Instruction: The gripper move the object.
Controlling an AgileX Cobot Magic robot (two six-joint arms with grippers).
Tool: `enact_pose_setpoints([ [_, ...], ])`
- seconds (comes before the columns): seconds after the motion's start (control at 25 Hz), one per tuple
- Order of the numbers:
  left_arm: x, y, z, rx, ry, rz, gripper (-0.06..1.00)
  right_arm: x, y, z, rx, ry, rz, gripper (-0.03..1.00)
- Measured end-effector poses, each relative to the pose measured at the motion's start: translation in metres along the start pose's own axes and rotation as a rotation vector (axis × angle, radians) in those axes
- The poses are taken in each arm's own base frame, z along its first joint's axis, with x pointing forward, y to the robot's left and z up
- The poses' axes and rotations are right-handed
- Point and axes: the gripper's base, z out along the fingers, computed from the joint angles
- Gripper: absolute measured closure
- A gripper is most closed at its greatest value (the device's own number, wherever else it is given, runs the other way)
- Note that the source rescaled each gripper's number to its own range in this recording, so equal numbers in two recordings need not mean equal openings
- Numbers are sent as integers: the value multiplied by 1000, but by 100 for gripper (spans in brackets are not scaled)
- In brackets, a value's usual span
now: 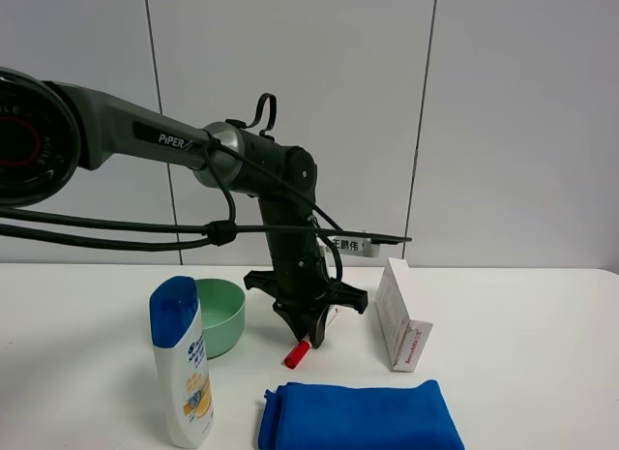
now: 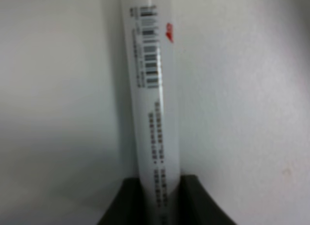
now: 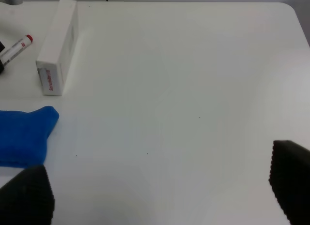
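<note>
Left fingers [image 2: 121, 208] clamped on the marker [image 2: 152, 113] — right fingers [image 3: 290, 181] apart above bare table [image 3: 193, 89], carton [image 3: 58, 46] aside.

Crowded round the left claw [image 1: 311, 334], clamped on the marker pen [image 1: 297, 352]: green bowl [image 1: 221, 316] and shampoo bottle [image 1: 182, 368] on the left, upright white carton [image 1: 398, 315] on the right, folded blue cloth [image 1: 358, 417] in front by the near edge. Narrow lanes only between pen and cloth, cloth and bottle. Above, barred by black arm [image 1: 280, 179] and cables [image 1: 116, 232]. Wide bare bench [image 1: 522, 344] beyond the carton, rightward.
</note>
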Motion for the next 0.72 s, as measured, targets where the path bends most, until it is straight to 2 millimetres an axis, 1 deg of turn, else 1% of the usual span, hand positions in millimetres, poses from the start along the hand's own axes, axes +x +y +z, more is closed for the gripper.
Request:
enact_pose_setpoints([
  [0.2,0,-1,-2,2,-2,0,94,0,0,0,0,0,0,-3],
  [0.32,-3,-2,-11,6,-23,2,94,0,0,0,0,0,0,-3],
  [0.36,-4,-3,-17,9,-37,4,94,0,0,0,0,0,0,-3],
  [0.4,-7,-6,-29,14,-66,7,94,0,0,0,0,0,0,-3],
  [0.56,-13,-10,-54,23,-126,16,94,0,0,0,0,0,0,-3],
  [0.72,-17,-15,-82,35,-189,23,94,0,0,0,0,0,0,-3],
])
